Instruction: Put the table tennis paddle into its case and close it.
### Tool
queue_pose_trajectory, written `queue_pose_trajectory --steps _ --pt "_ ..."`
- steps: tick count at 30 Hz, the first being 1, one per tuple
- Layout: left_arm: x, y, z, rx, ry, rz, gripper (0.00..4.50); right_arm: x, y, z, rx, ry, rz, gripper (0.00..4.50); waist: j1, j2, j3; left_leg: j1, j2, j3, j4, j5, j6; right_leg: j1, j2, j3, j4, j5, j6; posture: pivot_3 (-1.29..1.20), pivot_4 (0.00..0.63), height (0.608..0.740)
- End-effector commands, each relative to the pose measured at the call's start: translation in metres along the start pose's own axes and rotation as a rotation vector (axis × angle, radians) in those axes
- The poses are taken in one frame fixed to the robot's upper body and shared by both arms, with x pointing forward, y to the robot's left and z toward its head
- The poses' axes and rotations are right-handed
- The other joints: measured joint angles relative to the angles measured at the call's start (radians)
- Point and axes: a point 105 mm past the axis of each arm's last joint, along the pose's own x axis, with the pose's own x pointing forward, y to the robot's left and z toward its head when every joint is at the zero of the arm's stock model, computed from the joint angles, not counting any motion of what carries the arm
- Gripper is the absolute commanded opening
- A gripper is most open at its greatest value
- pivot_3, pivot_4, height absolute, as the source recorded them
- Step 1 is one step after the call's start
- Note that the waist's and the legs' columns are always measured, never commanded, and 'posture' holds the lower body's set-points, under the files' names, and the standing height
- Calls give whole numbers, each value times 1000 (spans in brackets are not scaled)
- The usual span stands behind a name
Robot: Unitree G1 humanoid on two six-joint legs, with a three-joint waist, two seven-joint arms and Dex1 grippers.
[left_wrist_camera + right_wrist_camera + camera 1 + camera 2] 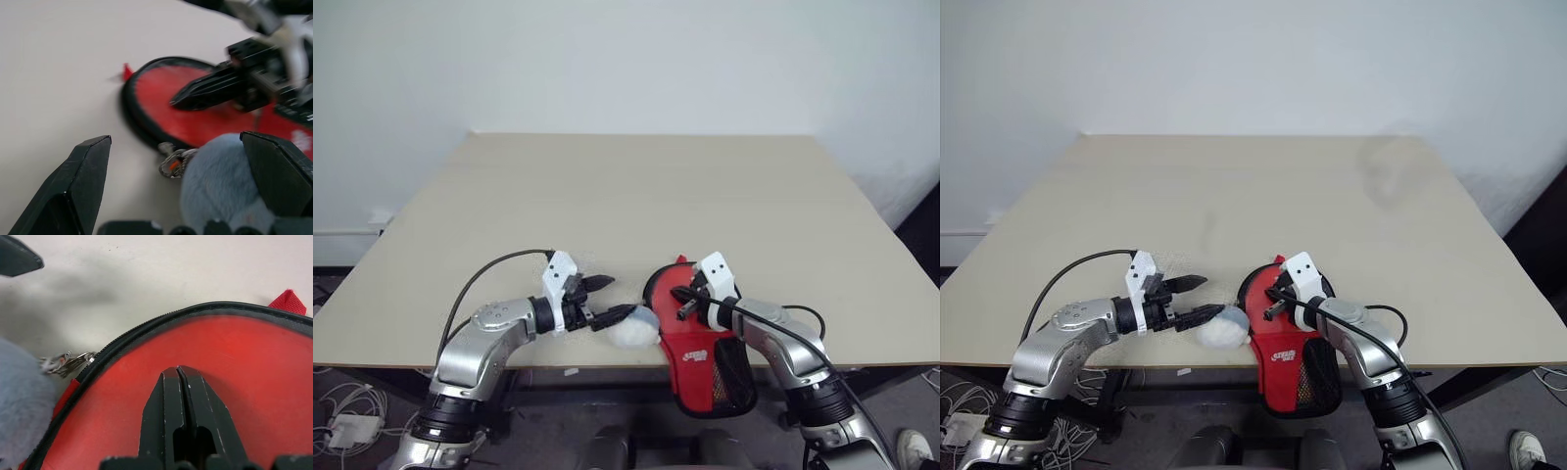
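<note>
At the near table edge, left gripper [610,300] has its fingers spread wide, beside a white fluffy pompom [633,330]. Right of it lies the case [697,345]: round end far, narrow end overhanging near. Right gripper [179,377], fingers together, rests on its red face. Beige table [636,186], white wall [626,59].

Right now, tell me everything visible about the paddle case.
The case is a soft, paddle-shaped red pouch with black trim, a zip along its round edge, a white logo and a black mesh panel on its narrow end. It lies flat at the table's near edge, narrow end overhanging. The shut right gripper presses on its red face. A metal clasp links a pale fluffy pompom to its side.
</note>
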Motion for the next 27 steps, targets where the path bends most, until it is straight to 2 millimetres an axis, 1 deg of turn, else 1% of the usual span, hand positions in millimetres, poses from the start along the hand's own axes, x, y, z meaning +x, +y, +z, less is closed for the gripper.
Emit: queue_pose_trajectory --steps 1,6,13,21,27 --pt "-5 -5 16 34 -46 -23 4480 1 2 -2 -1 11 2 0 0 0 0 0 0 0 0 0 0 0 0 0 0 0 0 0 0 734" --pt "-12 -16 18 21 -47 -93 4480 2 4 -2 0 10 6 0 -1 0 0 0 0 0 0 0 0 0 0 0 0 0 0 0 0 734" --pt "-20 -18 -1 53 45 -116 4480 3 6 -4 4 11 9 0 -2 0 0 0 1 1 0 0 0 0 0 0 0 0 0 0 0 734" --pt "-11 -25 -14 88 70 -136 4480 4 8 -2 10 6 11 0 -1 0 0 0 1 1 0 0 0 0 0 1 0 0 0 0 0 734" --pt "-8 -25 -29 129 130 -131 4480 4 8 0 9 3 10 0 -1 0 0 0 1 1 0 0 0 -1 1 1 0 0 0 0 0 734"
